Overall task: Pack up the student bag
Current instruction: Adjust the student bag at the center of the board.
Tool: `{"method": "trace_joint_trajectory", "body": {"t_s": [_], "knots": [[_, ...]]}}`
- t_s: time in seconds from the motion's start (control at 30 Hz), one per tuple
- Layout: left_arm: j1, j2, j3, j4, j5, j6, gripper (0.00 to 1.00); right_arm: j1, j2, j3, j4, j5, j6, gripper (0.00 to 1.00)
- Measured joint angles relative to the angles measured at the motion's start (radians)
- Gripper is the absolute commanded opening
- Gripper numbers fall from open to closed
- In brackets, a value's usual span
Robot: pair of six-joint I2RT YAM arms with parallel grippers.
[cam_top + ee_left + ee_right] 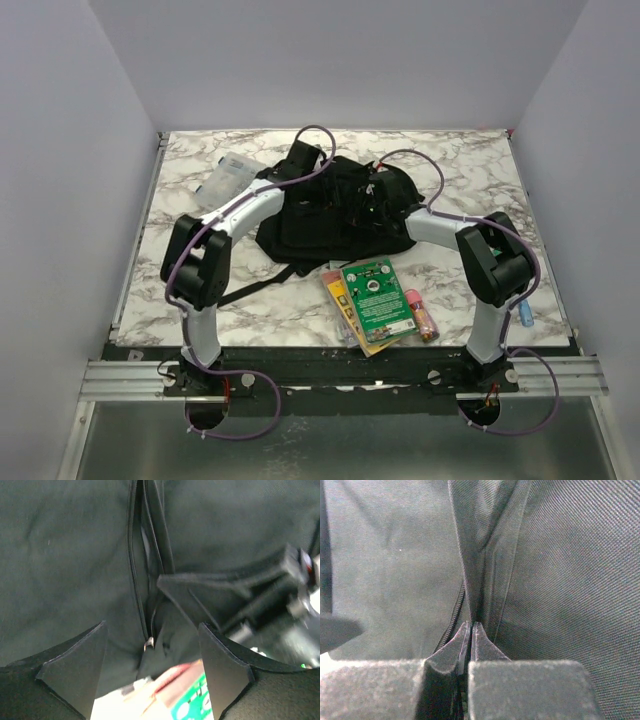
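Note:
The student bag [330, 215], a black fabric backpack, lies at the middle back of the marble table [250, 300]. My left gripper [312, 180] hovers open just above the bag; in the left wrist view [150, 665] its empty fingers straddle a zipper line and a small metal zipper pull [148, 643]. My right gripper [375, 203] is at the bag's right side. In the right wrist view [471, 626] its jaws are closed on a raised fold of bag fabric [482, 565] beside a zipper track [454, 617].
A green book [377, 295] lies on a yellow one [338, 298] in front of the bag, with a pink tube [421, 313] beside them. A clear plastic case [227, 178] sits back left. A small blue item [526, 315] lies at the right edge.

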Motion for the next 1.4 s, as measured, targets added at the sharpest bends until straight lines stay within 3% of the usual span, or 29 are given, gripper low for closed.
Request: {"method": "trace_joint_trajectory", "body": {"t_s": [0.2, 0.3, 0.87, 0.97, 1.27, 1.4], "knots": [[-0.037, 0.194, 0.173, -0.052, -0.092, -0.003, 0.55, -0.026, -0.042, -0.078, 0.103, -0.092, 0.039, 0.01], [-0.042, 0.246, 0.199, -0.085, -0.117, -0.008, 0.53, -0.033, -0.043, -0.079, 0.121, -0.117, 0.047, 0.01], [-0.052, 0.366, 0.361, -0.261, -0.165, -0.002, 0.76, -0.059, -0.045, -0.093, 0.174, -0.193, 0.081, 0.01], [-0.051, 0.383, 0.394, -0.297, -0.166, -0.002, 0.62, -0.063, -0.046, -0.095, 0.173, -0.199, 0.088, 0.01], [-0.057, 0.443, 0.504, -0.382, -0.163, -0.002, 0.03, -0.056, -0.103, -0.109, 0.179, -0.223, 0.102, 0.0], [-0.058, 0.44, 0.509, -0.387, -0.168, 0.031, 0.0, -0.053, -0.109, -0.109, 0.172, -0.229, 0.095, 0.01]]}}
